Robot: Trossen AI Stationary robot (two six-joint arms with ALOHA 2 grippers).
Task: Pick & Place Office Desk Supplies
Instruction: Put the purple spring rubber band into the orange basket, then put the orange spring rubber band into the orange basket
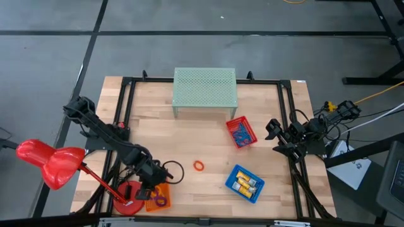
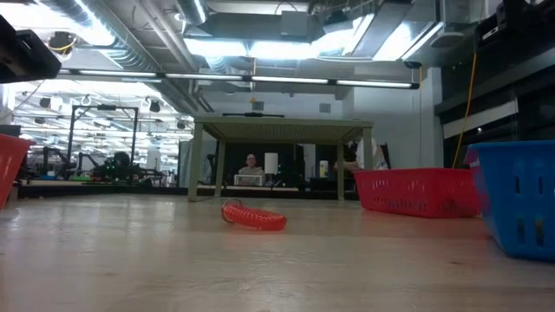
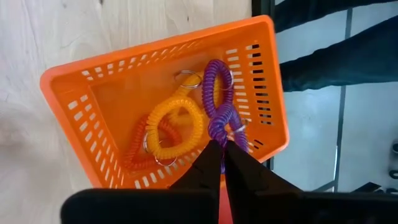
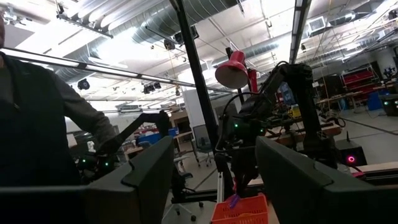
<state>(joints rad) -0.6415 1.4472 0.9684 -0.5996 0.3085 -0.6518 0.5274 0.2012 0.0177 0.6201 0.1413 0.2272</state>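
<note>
My left gripper hangs over the orange basket, fingers clenched on the purple coil; one red coil lies outside it, my right fingers wide, idle.

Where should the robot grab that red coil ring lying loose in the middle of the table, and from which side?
Take the red coil ring across one arc of its loop, coming straight down from above. It lies flat on the bare table with nothing near it, and its open middle leaves room for one finger inside and one outside. The loop sits so low that a sideways approach would probably slide it.
</note>
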